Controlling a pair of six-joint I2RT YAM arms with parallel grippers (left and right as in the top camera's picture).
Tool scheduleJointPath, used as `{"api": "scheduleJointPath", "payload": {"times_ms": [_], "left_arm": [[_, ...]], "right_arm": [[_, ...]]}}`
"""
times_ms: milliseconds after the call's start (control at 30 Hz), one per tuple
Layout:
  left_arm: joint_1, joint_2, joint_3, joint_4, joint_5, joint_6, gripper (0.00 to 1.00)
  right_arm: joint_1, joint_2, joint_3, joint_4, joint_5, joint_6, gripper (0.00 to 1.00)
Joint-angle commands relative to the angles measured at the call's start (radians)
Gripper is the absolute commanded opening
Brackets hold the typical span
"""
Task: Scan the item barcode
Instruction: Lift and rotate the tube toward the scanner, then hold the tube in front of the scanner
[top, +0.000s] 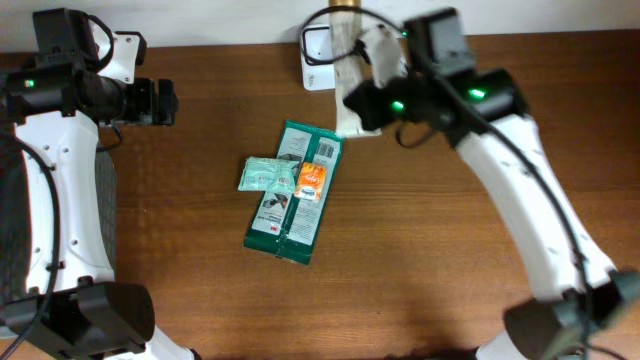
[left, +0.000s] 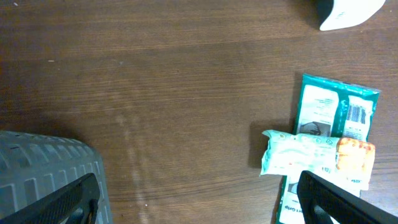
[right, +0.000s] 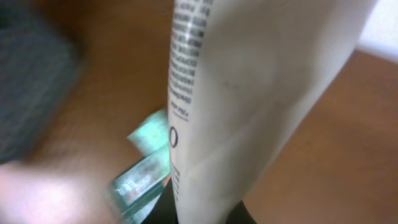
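The right gripper is seen closed on a white pouch, at the upper centre of the overhead frame. In the right wrist view the pouch fills most of the frame, standing roughly upright, with black print down its left edge. The print is too blurred to be read, and no barcode can be made out. The pouch is held over the white scanner at the top centre edge. Whether the two touch cannot be told.

The left gripper is noted at the upper left, its jaws spread fully apart and nothing between them. In the left wrist view bare table and part of the packets are seen between its fingers.

A green packet is found flat at mid-table, well apart from both grippers. A pale packet is laid across its left edge, and an orange sachet rests on top of it, just right of the pale one. A grey ribbed object is recorded at the lower left of the left wrist view.
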Motion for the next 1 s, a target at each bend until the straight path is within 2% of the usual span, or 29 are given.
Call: {"api": "scheduleJointPath", "payload": {"times_ms": [0, 67, 167, 267, 400, 567, 900, 967], "left_arm": [[0.002, -0.004, 0.005, -0.001, 0.003, -0.013, 0.99], [0.002, -0.004, 0.005, -0.001, 0.003, -0.013, 0.99], [0.002, -0.004, 0.005, 0.0, 0.003, -0.013, 0.99], [0.002, -0.004, 0.005, 0.0, 0.003, -0.013, 0.99], [0.002, -0.004, 0.005, 0.0, 0.003, -0.013, 0.99], [0.002, -0.004, 0.005, 0.0, 0.003, -0.013, 0.99], [0.002, -0.004, 0.005, -0.001, 0.003, -0.013, 0.99], [0.002, -0.004, 0.005, 0.0, 0.003, -0.013, 0.99]], "right_arm": [[0.06, 0.154, 0.037, 0.134, 0.451, -0.145, 0.04], [0.085, 0.259, 0.037, 0.246, 0.665, -0.256, 0.04], [0.1, 0.402, 0.037, 0.407, 0.858, -0.418, 0.04], [0.099, 0.509, 0.037, 0.509, 0.873, -0.499, 0.04], [0.099, 0.567, 0.037, 0.608, 0.936, -0.558, 0.04], [0.098, 0.627, 0.037, 0.779, 1.027, -0.711, 0.04], [0.1, 0.616, 0.037, 0.775, 1.033, -0.701, 0.04], [0.1, 0.571, 0.037, 0.716, 1.024, -0.603, 0.04]]}}
